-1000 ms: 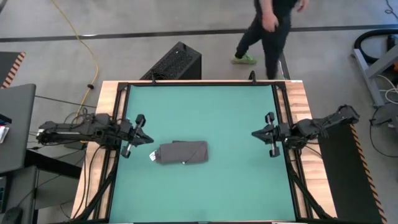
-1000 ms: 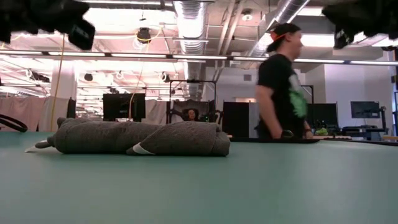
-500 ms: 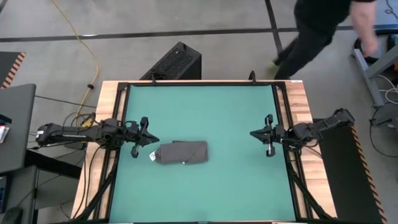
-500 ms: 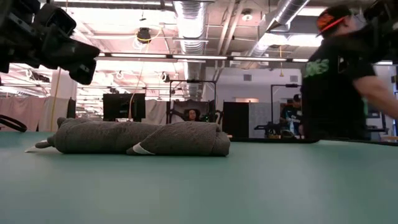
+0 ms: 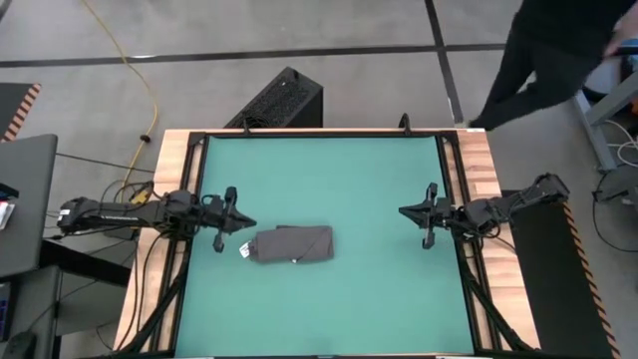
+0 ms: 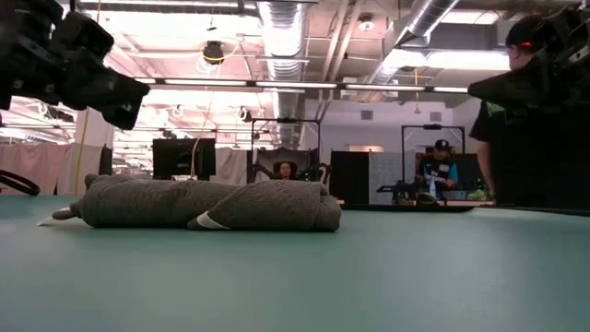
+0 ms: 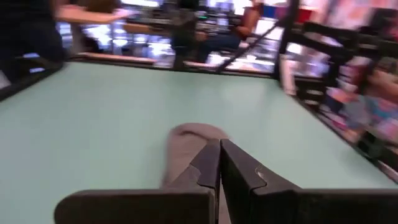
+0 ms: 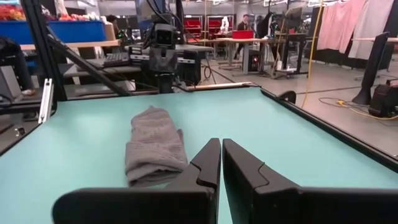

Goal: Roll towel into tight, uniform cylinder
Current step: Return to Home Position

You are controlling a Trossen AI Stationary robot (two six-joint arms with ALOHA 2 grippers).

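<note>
Plain dark grey towel, small white tag at one end. Flat, unpatterned teal mat. Pale wood along the surface edges. Black left hand and black right hand. Yellow cable over grey floor. Orange-and-black hazard stripes off to the side.

Bright, even light comes from long ceiling strips, which glare white in the low view and leave the person there a dark shape against them. Seen from above, the teal tabletop is evenly lit, with only a thin, soft shadow beneath the towel.
</note>
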